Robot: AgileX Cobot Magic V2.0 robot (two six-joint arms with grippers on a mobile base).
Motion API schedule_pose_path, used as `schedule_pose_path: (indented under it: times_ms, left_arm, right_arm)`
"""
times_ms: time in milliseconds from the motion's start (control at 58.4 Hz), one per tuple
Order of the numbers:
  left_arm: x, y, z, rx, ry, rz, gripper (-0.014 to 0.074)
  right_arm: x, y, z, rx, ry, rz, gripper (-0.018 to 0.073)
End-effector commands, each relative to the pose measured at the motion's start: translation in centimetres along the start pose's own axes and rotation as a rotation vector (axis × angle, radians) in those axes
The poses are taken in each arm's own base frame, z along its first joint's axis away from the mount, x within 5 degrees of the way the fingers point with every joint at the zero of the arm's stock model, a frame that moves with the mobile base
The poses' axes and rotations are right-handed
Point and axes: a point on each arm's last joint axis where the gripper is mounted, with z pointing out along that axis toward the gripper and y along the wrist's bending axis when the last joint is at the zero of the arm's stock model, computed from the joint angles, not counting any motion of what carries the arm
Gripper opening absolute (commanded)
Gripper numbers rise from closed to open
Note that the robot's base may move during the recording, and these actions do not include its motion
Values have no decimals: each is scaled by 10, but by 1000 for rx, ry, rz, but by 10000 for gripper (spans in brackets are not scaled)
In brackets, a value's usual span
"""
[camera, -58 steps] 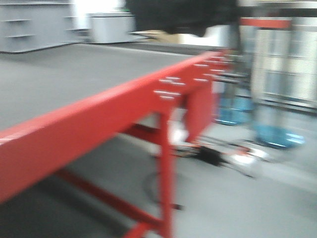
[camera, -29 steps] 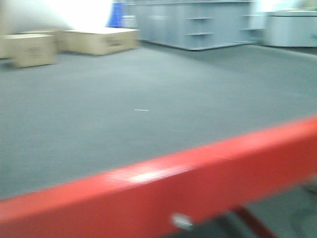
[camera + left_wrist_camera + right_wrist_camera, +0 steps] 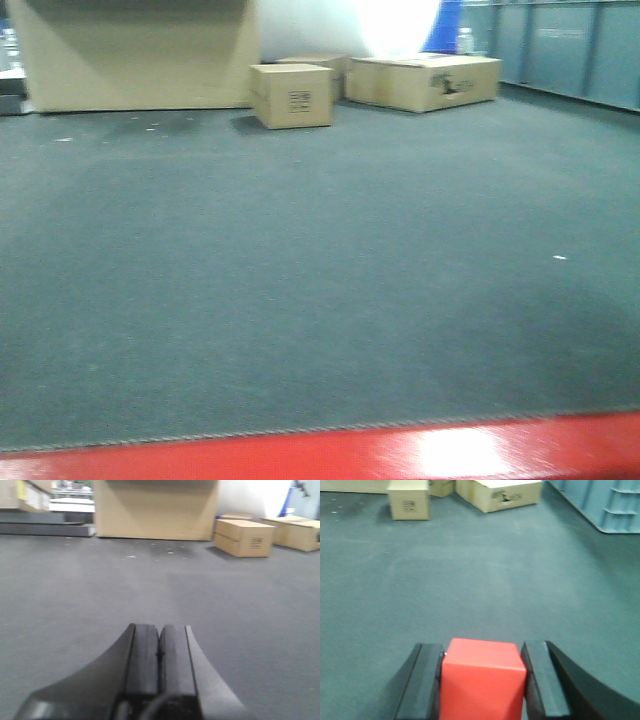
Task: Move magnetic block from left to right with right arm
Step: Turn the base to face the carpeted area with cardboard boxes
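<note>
From my seat, the right gripper (image 3: 482, 680) is pinching the red magnetic block (image 3: 482, 677) between its pads; the left gripper (image 3: 159, 652) is pressed together, holding nothing. Cardboard boxes (image 3: 291, 95) sit far off.

We're in a warehouse-like hall: wide grey matte table top, tan cardboard boxes (image 3: 292, 95) standing on it near a big beige panel (image 3: 130, 55), blue-grey shelving units (image 3: 615, 505) alongside.

Front view swung left, cardboard boxes (image 3: 291, 95) now centred, sharper
</note>
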Motion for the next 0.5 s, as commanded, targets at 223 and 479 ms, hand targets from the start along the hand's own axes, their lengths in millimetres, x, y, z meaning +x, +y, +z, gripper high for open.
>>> schedule_pose_path:
  times_ms: [223,479]
  left_arm:
    - [-6,1,-1,-5,-90,-11,-126]
    - [-6,1,-1,-5,-90,-11,-126]
  right_arm:
    - [-15,0,-3,1,-102,-21,153]
    - [-15,0,-3,1,-102,-21,153]
